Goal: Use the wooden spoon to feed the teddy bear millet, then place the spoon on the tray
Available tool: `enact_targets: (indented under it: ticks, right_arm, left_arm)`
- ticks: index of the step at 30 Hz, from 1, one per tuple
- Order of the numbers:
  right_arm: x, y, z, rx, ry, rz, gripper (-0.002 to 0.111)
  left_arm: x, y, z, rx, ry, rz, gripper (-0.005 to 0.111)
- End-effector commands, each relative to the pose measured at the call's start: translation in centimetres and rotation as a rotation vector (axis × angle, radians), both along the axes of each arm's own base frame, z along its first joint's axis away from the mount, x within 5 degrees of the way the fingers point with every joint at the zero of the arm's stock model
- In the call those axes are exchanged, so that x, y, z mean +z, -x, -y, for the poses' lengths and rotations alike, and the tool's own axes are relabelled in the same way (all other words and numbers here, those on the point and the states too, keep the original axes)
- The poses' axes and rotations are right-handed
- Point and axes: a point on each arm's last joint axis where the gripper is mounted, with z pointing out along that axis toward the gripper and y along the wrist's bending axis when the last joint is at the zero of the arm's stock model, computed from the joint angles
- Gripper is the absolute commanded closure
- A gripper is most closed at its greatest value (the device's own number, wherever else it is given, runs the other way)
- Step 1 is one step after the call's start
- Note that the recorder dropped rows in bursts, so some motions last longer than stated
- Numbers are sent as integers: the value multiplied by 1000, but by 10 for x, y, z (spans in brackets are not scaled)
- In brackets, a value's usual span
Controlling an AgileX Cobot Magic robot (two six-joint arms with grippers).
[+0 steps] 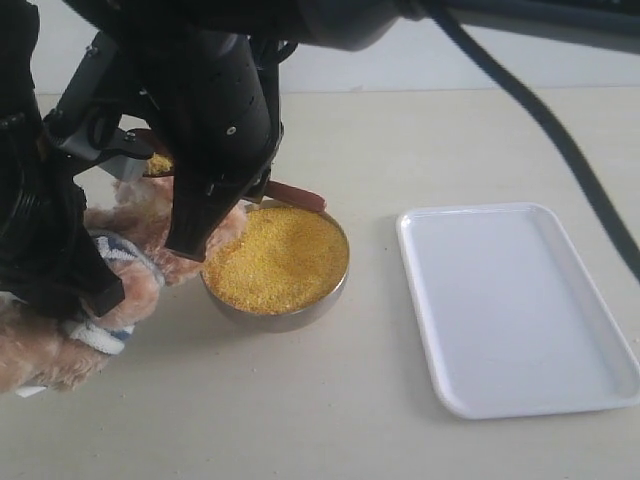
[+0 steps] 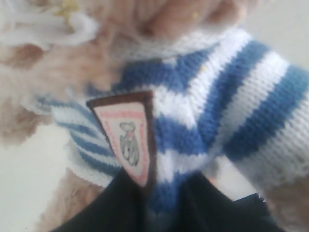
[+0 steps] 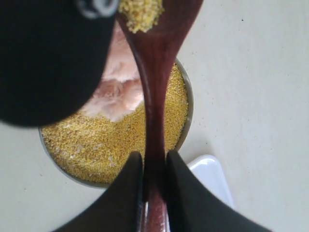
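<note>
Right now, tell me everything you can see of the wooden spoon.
The wooden spoon is dark reddish-brown and smooth, with a slim straight handle and an oval bowl. The right gripper is clamped on the handle, one finger each side. It hangs over the metal bowl, its own bowl carrying a small heap of millet, near the teddy bear.
</note>
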Motion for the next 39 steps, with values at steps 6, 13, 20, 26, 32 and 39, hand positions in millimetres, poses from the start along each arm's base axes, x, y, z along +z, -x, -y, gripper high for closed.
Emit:
enact_targets:
  ticks: [6,13,20,26,32,39]
  right_arm:
    - [2,3,-10,50,-39,24,109]
    - [2,2,-9,47,-39,24,109]
    - [2,2,-9,47,-38,26,109]
    - [3,1,-8,47,-32,38,109]
    - [3,1,-8,47,-31,39,109]
    - [3,1,-8,47,-31,39,109]
  left_arm:
    - [5,-3,8,15,62,43,103]
    - [5,-3,8,15,62,43,103]
    - [5,-3,8,15,62,43,103]
    - [5,-3,7,14,60,44,103]
    - [5,-3,7,23,60,45,103]
    - [6,-3,6,45,48,58,103]
